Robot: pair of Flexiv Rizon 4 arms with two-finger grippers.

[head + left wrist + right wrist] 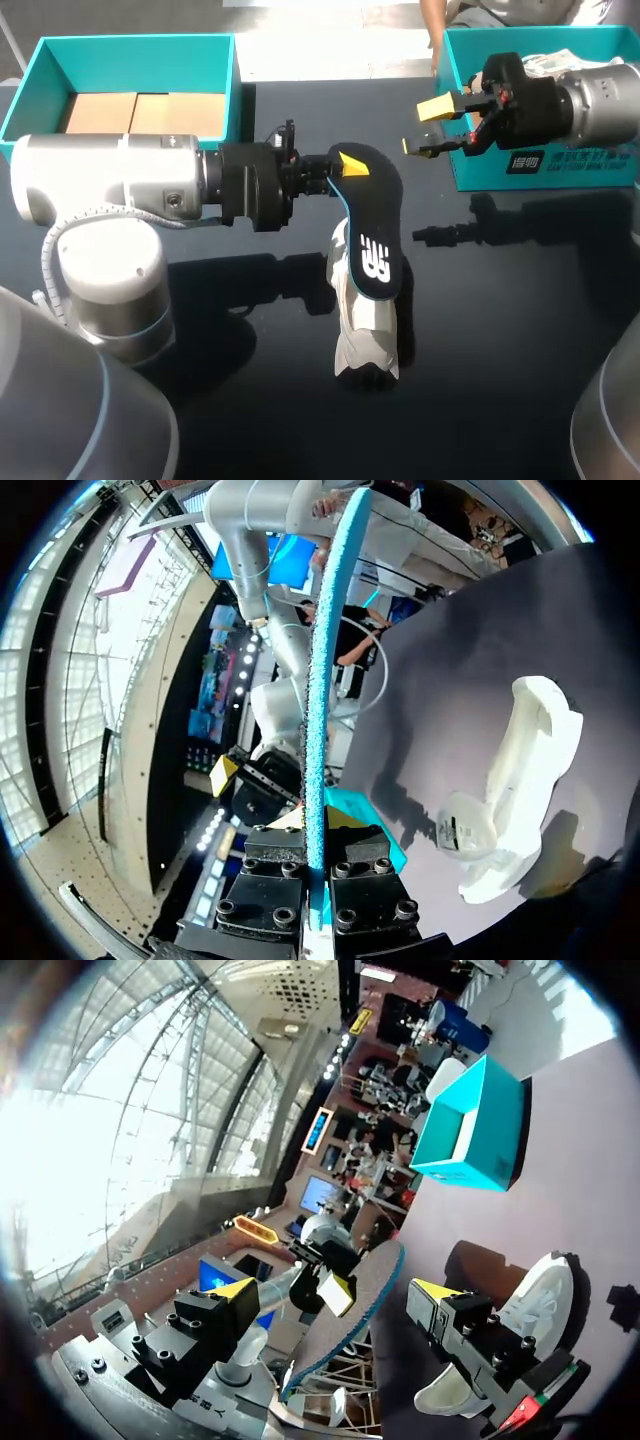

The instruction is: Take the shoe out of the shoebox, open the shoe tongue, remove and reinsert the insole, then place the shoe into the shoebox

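One insole (375,250) is out of the shoe (365,335), pinched at its toe end in the left claw (345,170). Both fingers are closed on its faces; the left wrist view shows it edge-on between them. From there it runs out over the shoe, heel end above the white upper. Can't tell from the head view whether the heel end touches the shoe or just hangs over it.

Handling, my read:
- Insole: thin foam, very light and floppy. Held by the toe alone, the free heel end will droop and wander. It's stiff enough edgewise to push, but it will buckle if the heel catches the collar. The toe pinch doesn't suit toe-first feeding. Don't grip harder, foam just squashes.
- Shoe: light, with a soft upper and firmer sole. It sits loose on the dark surface (500,350) with nothing bracing it, so it will likely skate or tip once the insole pushes in. Best hold is the heel collar or tongue, not the soft toe box.

Right claw (430,127) has its fingers spread wide and holds nothing. It hangs by the near corner of the right shoebox (480,175), well apart from the shoe, so it's free to steady it.

Left shoebox (130,42) sits behind the left arm, well apart from the shoe.
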